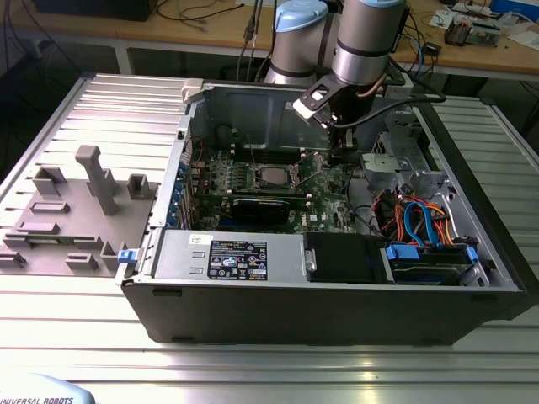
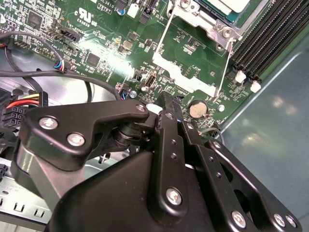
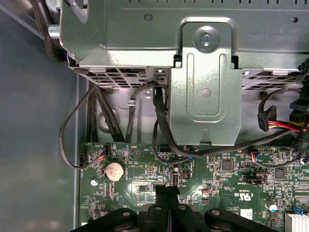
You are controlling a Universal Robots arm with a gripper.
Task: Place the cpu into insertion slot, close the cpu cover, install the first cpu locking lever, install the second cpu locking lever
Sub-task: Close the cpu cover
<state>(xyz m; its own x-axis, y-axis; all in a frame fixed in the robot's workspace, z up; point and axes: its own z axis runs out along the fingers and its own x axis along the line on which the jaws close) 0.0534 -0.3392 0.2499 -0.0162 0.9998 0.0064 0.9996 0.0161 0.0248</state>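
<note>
Seemingly pinched together, the gripper (image 2: 170, 100) sits near the edge-cropped cpu (image 2: 225, 4).

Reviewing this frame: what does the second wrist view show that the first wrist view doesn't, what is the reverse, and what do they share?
Second wrist view: the insertion slot with the cpu sitting in it, the silver cpu cover lying open beside it, and the black memory slots.

First wrist view: a grey metal drive bracket with black cables running beneath it.

Shared: the green motherboard, its coin battery, and the hand, shut with nothing in it.
</note>
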